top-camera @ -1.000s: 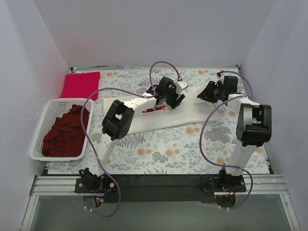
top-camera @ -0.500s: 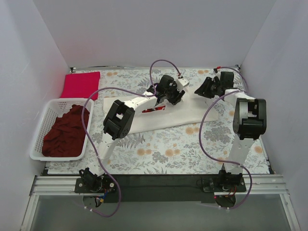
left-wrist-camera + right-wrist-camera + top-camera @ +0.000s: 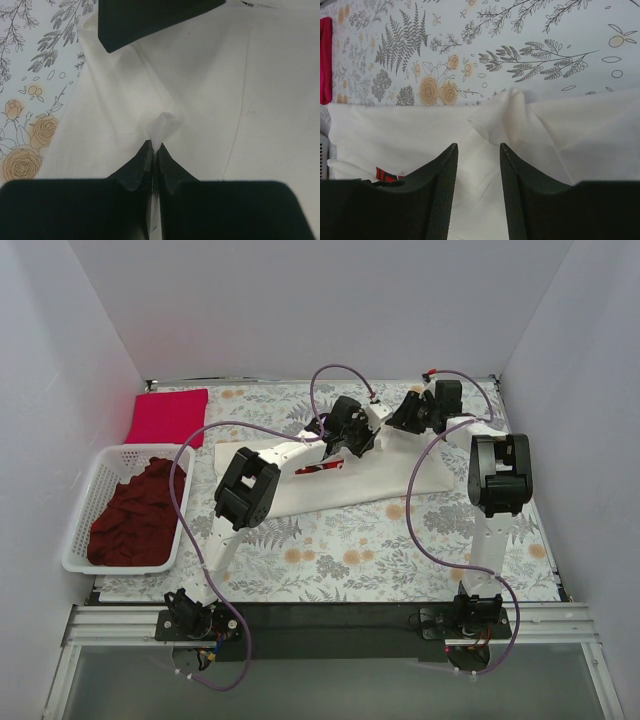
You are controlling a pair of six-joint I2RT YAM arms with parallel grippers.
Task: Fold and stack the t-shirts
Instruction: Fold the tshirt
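The cream-white t-shirt [image 3: 345, 483] lies across the middle of the floral table cloth, with its red print [image 3: 318, 468] partly showing beside the left arm. My left gripper [image 3: 352, 442] is down on it, and in the left wrist view it [image 3: 155, 146] is shut on a small pinched peak of the white cloth [image 3: 165, 122]. My right gripper [image 3: 404, 421] hovers at the shirt's far right edge. Its jaws [image 3: 478, 146] stand open over the white cloth [image 3: 395, 131], gripping nothing, with a raised fold [image 3: 505, 117] just ahead of them. The crimson-pink t-shirt [image 3: 167, 416] lies folded at the far left. The dark maroon t-shirt [image 3: 135, 515] is heaped in the basket.
The white lattice basket [image 3: 100, 465] stands at the left edge of the table. White walls close in the back and both sides. A dark gripper part [image 3: 150, 20] hangs at the top of the left wrist view. Purple cables loop over both arms.
The left gripper has closed on a pinch of the cream-white shirt. The right arm has swung left and farther back, bringing its gripper to the shirt's far edge near the left gripper.
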